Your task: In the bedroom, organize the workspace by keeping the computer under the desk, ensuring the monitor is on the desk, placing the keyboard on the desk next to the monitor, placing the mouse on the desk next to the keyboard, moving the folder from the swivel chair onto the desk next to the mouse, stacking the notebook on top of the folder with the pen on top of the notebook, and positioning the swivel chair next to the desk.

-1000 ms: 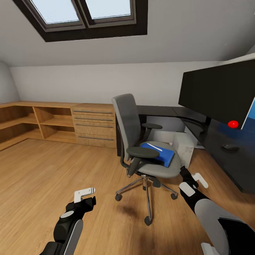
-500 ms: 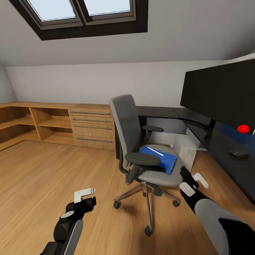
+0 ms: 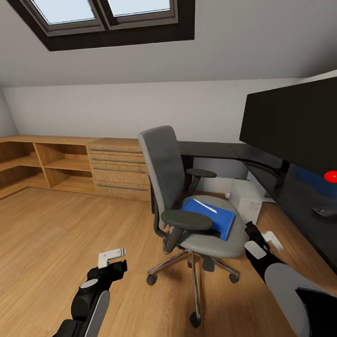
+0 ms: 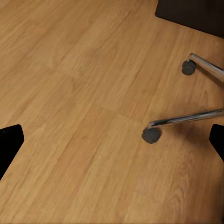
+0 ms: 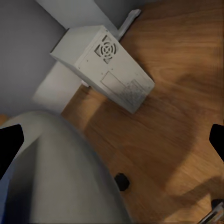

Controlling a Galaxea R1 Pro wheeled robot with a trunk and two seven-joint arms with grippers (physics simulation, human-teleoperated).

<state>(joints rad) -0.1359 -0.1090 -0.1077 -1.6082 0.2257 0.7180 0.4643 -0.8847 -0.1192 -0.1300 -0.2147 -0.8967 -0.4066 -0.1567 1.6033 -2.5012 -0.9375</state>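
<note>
Wooden floor: lying across the lower left of the head view, with low shelving running along the far wall at the left edge.
Left gripper: hanging low in the lower left of the frame over bare floor, its black fingers standing apart and holding nothing; well apart from the chair seat.
Swivel chair: standing at the centre of the frame, its back turned toward the left and its seat facing the desk.
Folder: lying flat on the chair seat, its long axis running from upper left to lower right, toward the right arm; a thin white pen is resting on top of it.
Right gripper: sitting just beside the right edge of the seat, at the lower right; I cannot tell how its fingers are set.
Nearer arm: the right one, judging by the gap; the folder is lying up and to the left of it.
Computer: standing on the floor under the desk.
Monitor: standing on the desk at the right edge.
Mouse: sitting on the desk at the far right.
</note>
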